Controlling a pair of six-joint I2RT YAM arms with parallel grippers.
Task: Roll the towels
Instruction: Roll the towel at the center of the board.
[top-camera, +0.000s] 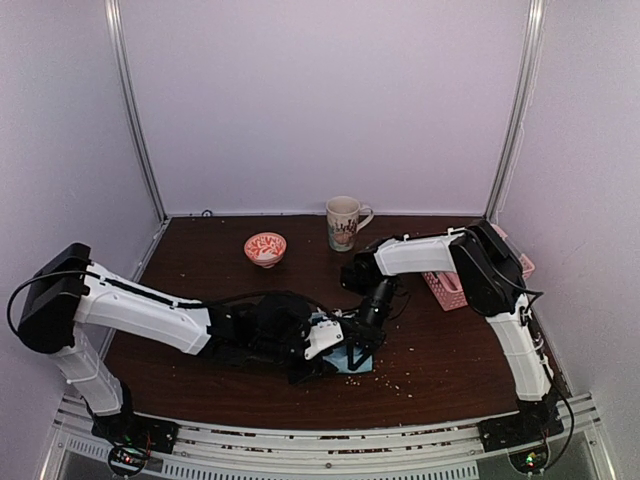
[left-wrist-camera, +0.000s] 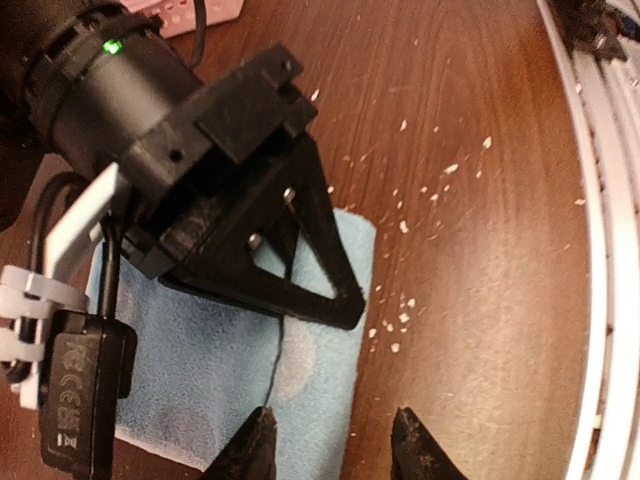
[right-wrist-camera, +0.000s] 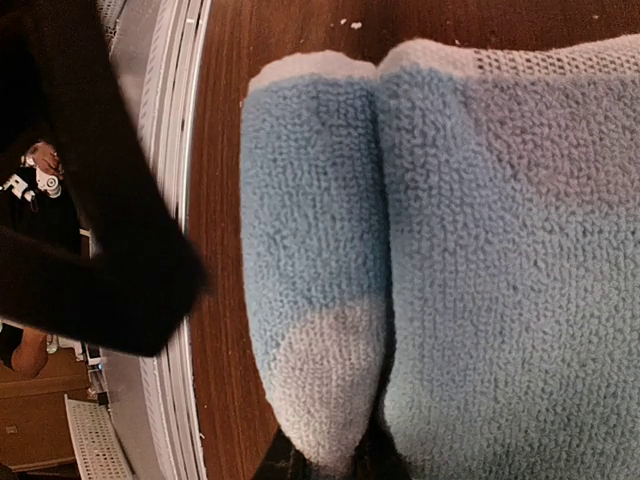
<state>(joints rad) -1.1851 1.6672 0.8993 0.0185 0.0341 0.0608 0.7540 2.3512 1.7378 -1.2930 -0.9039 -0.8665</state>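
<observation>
Looked to be early in rolling the light blue towel (left-wrist-camera: 230, 370), laid on the tabletop (left-wrist-camera: 480, 150) near its front rail, among scattered pale crumbs (left-wrist-camera: 400, 320). Found one end of it doubled over into a plump fold with a whitish patch at the tip, close up in the right wrist view. Saw the right jaws nearly pressed together, pinching that fold at its tip, the fingers (left-wrist-camera: 335, 260) angled down onto the cloth near its edge. Saw the left jaws spread partway and holding nothing, one fingertip (left-wrist-camera: 255, 448) over the towel's near edge, the other over bare wood just beside it. Could not tell of any contact between the left fingertips and the cloth.

Judged the roll barely begun: one turn at most, with much of the towel lying flat. Made out no other towels for certain. Noted a pink lattice basket (top-camera: 452, 288) off to the right, a mug (top-camera: 343, 222) and a small patterned bowl (top-camera: 265, 247) far back, all apart from the work.

Reckoned the next move called for carrying the pinched fold over across the flat part, keeping the turn tight, and for closing the left jaws on the other side of the fold, or pressing there, to keep the cloth from sliding or skewing. Feared a lopsided roll from drawing along only one corner.
</observation>
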